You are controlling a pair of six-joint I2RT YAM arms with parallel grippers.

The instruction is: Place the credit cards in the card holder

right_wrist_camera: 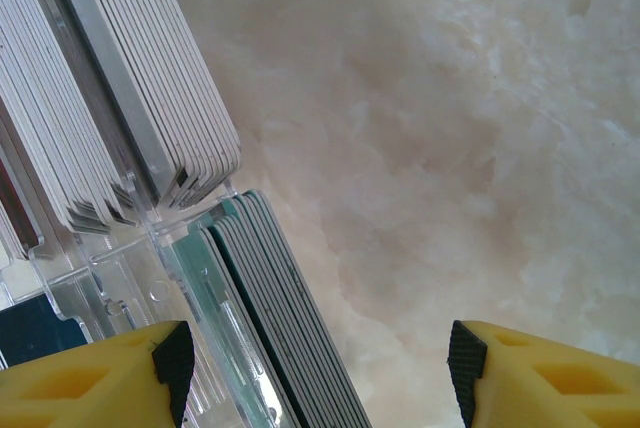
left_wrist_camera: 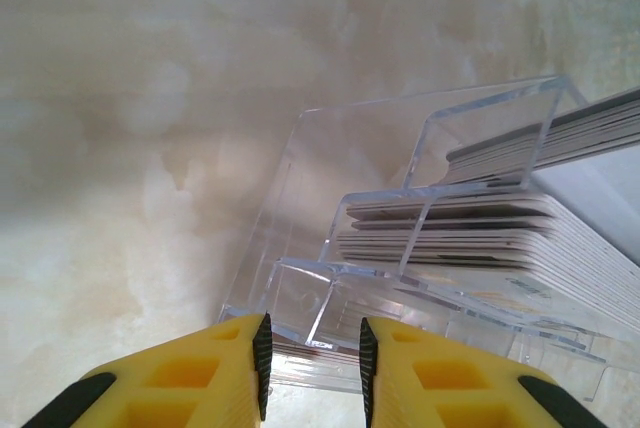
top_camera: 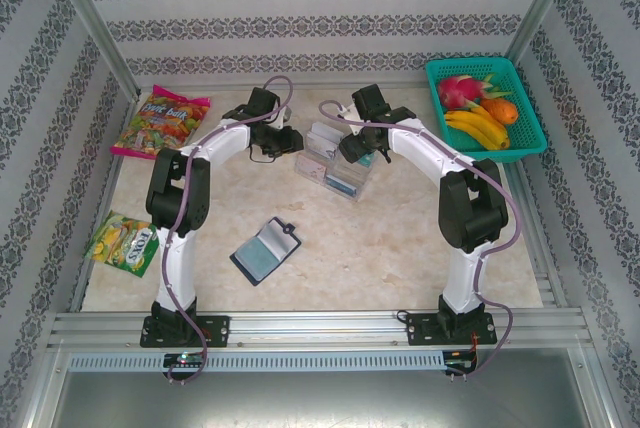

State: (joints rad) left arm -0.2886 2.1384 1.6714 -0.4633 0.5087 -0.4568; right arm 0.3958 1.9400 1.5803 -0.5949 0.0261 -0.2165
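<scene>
Left wrist view: thin plastic credit cards sit stacked in a clear acrylic tray (the dark card holder lies open, well apart on the marbled tabletop). The left end effector hovers narrowly parted and empty near the tray's corner. The right end effector gapes wide and empty near grey-edged cards.

The top camera looks down from behind my bases over the pale marbled table. Both wrist cameras peer closely past my yellow fingers at the shared clear acrylic tray ahead.
</scene>
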